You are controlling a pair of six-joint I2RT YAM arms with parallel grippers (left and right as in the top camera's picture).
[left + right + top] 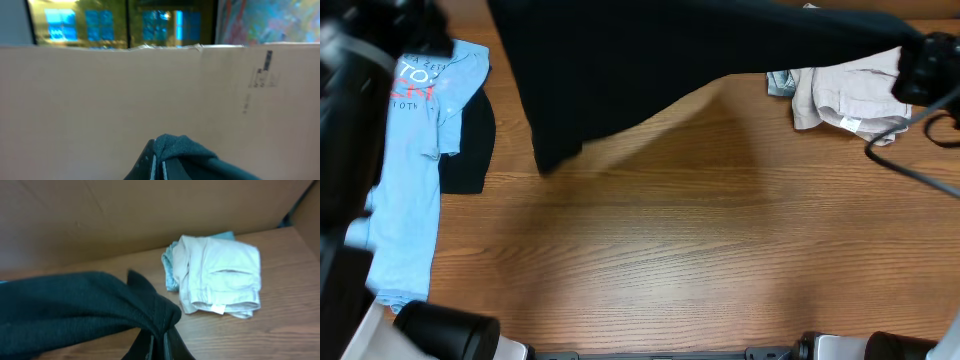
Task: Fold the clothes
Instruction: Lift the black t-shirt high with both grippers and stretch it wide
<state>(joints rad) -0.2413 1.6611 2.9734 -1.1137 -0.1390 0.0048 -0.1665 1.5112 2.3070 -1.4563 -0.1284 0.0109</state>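
Overhead: large T-shirt [620, 70] spans the top of the frame from left of centre to the upper right, raised off the table [670, 250]; its lowest corner hangs left of centre. Lettered T-shirt [415, 170] lies along the left edge, overlapping a second garment [472, 150] that sticks out on its right. Folded garment [845, 95] sits upper right, stacked on another piece [172, 265] showing at its left. Cardboard wall [125, 215] stands behind the stack. Left gripper [159, 167] and right gripper [157, 347] each pinch the large T-shirt, bottom centre of the wrist views.
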